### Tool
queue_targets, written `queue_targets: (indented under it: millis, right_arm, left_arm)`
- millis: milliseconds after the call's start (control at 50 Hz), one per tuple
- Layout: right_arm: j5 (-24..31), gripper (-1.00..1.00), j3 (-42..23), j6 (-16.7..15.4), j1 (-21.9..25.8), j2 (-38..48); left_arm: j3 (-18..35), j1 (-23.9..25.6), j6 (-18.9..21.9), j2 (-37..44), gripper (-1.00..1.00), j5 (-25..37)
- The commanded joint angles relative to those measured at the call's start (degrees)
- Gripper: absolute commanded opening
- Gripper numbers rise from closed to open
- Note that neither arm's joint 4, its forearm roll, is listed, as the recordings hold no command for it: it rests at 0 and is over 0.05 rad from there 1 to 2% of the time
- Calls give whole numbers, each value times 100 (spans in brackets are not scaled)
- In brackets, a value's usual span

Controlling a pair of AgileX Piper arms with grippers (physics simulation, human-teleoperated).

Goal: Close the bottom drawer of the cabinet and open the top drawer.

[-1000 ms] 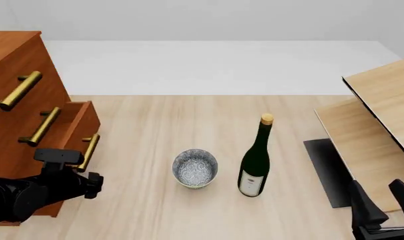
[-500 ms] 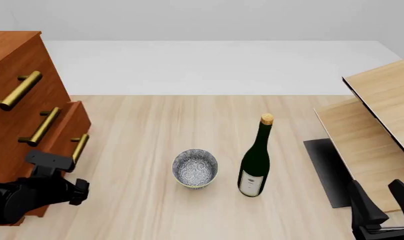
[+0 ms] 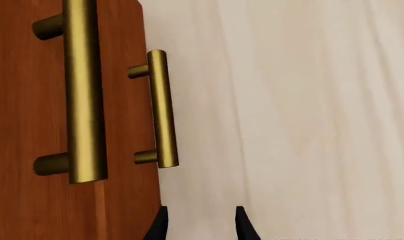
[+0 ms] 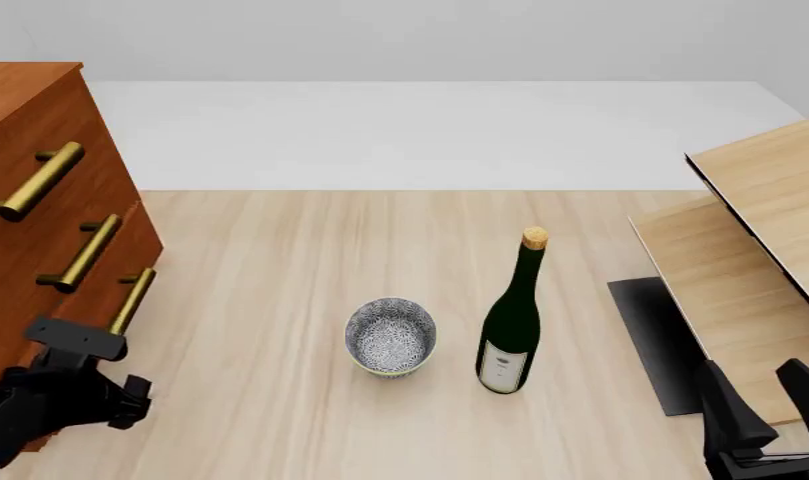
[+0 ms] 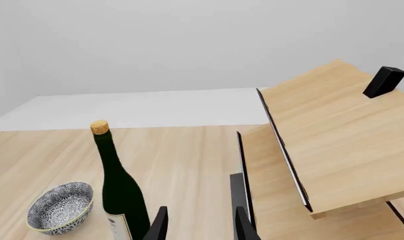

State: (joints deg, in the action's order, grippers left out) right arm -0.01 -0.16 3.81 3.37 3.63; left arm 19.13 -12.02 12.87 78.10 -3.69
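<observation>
With the bottom drawer [image 4: 100,300] nearly flush at the table's left edge, the empty, parted left gripper [image 3: 200,225] could glance off its handle [image 4: 132,301] pushing further.

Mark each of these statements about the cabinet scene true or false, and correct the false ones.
1. The bottom drawer sits level with the other fronts of the cabinet. True.
2. The left gripper is clamped on a brass handle. False: its jaws are open, with nothing between them.
3. The bottle lies on its side. False: it stands upright beside the bowl.
4. The top drawer is not pulled out. True.
5. The right gripper holds the bottle. False: its jaws are open and empty.
</observation>
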Motion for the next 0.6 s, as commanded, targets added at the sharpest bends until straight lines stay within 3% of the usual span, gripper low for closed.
queue_targets:
  millis: [20,380,600]
  right_arm:
    - [-8,100,-3,17,1,16]
    - [-13,100,-5,28,6,25]
    - [-13,100,-9,32,-4,24]
  left_arm:
    - [-239,-279,304,-5,100,-53]
    - [-407,-677,758,-223,100,-122]
    - [-287,-484,611,-240,100,-24]
